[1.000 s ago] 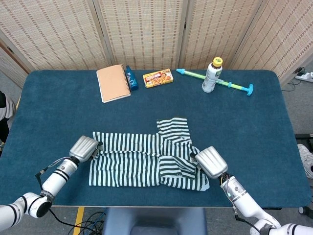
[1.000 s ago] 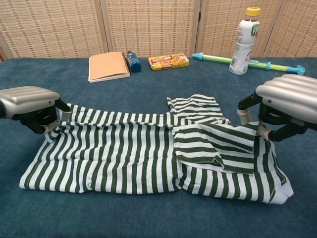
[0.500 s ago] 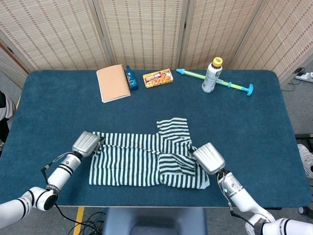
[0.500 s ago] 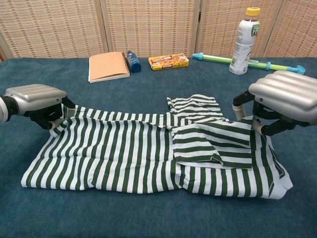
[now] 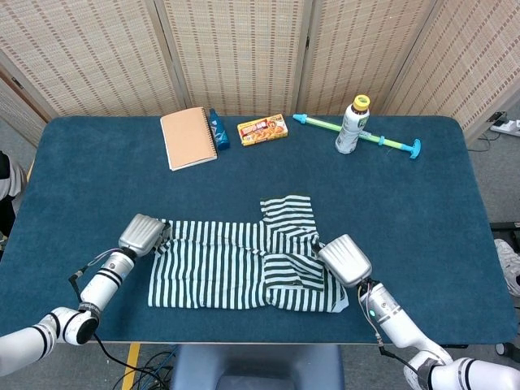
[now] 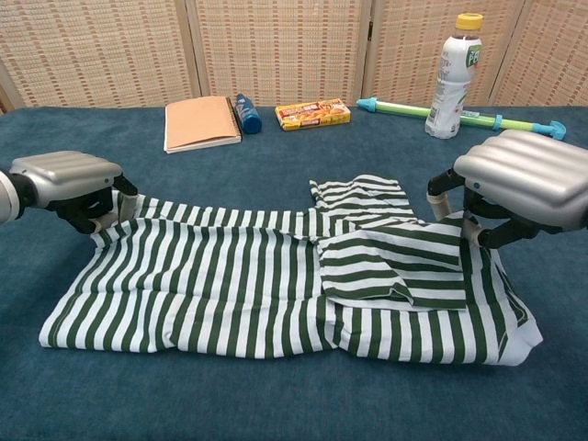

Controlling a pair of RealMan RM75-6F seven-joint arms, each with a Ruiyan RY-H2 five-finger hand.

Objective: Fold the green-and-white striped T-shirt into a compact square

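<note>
green-and-white striped t-shirt (image 5: 244, 264) lies flat on the dark blue table (image 5: 422, 227), toward the near edge and roughly centred between the two arms, stripes running across its width. one sleeve (image 5: 288, 213) juts toward the far side, about mid-length of the garment. a folded-over flap (image 6: 395, 271) sits on top of the right portion, its stripes slanted against those below. left hand (image 5: 141, 236) is at the shirt's far-left corner, silver back upward; in the chest view its dark fingers (image 6: 96, 209) curl down onto the cloth edge, looks like a pinch on the fabric there, though the contact is partly hidden under the palm. right hand (image 5: 344, 260) is over the shirt's right end, next to the flap; from the chest view its fingers (image 6: 478, 225) bend downward at the flap's edge, and a grasp on the cloth seems likely but cannot be told for certain. along the far side of the table: a tan spiral notebook (image 5: 188, 137), a small blue object (image 5: 218, 128) just beside it, a yellow-and-red box (image 5: 262, 129), a white bottle with yellow cap (image 5: 353, 125) standing upright, and a green-and-blue rod-shaped toy (image 5: 357, 133) lying behind the bottle. woven folding screens (image 5: 244, 49) stand behind the table.
</note>
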